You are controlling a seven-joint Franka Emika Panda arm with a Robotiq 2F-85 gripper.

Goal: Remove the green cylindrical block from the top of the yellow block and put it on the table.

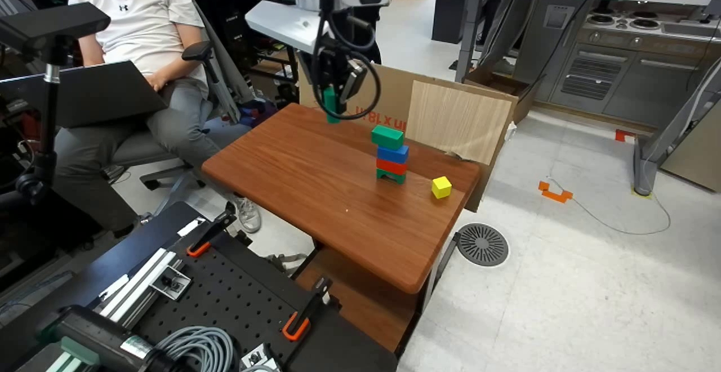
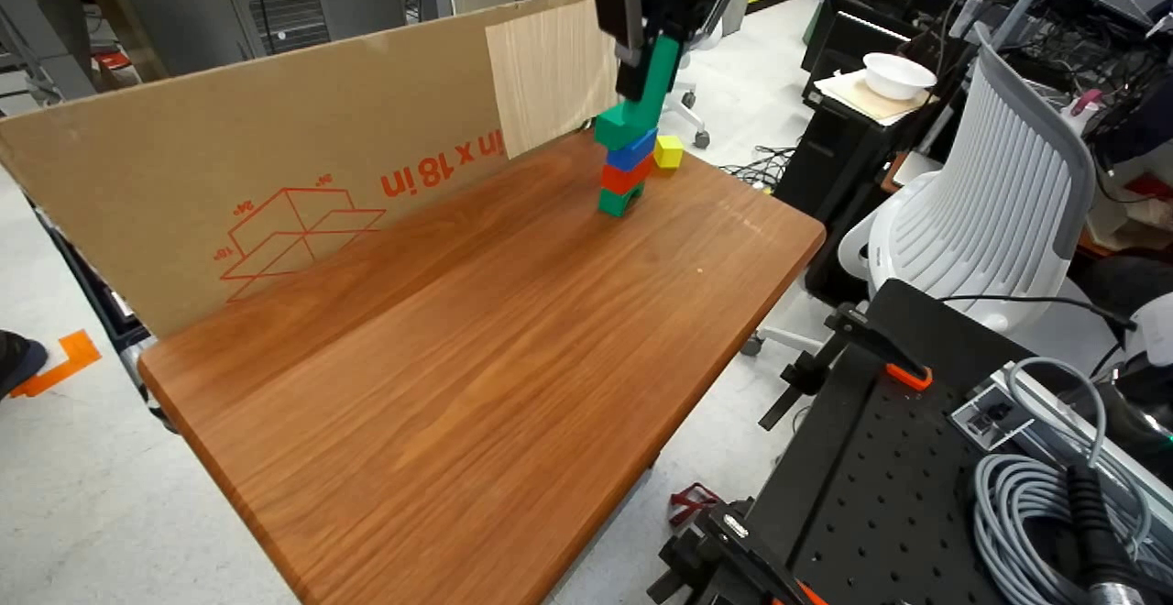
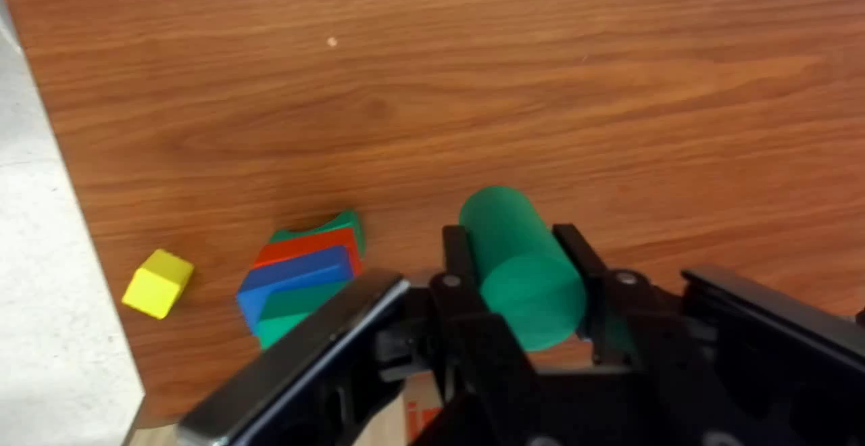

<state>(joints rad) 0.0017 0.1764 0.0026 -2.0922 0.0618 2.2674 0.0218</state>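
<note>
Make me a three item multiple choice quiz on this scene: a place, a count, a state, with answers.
1. The yellow block is on the:
A. floor
B. table
C. chair

2. How many blocks form the multicoloured stack?
A. two
B. three
C. four

3. The green cylindrical block is:
A. held by the claw
B. on the floor
C. on the yellow block

1 B: it rests there in both exterior views.
2 C: downward, green, blue, red, green.
3 A: the wrist view shows the claw gripping it.
</note>
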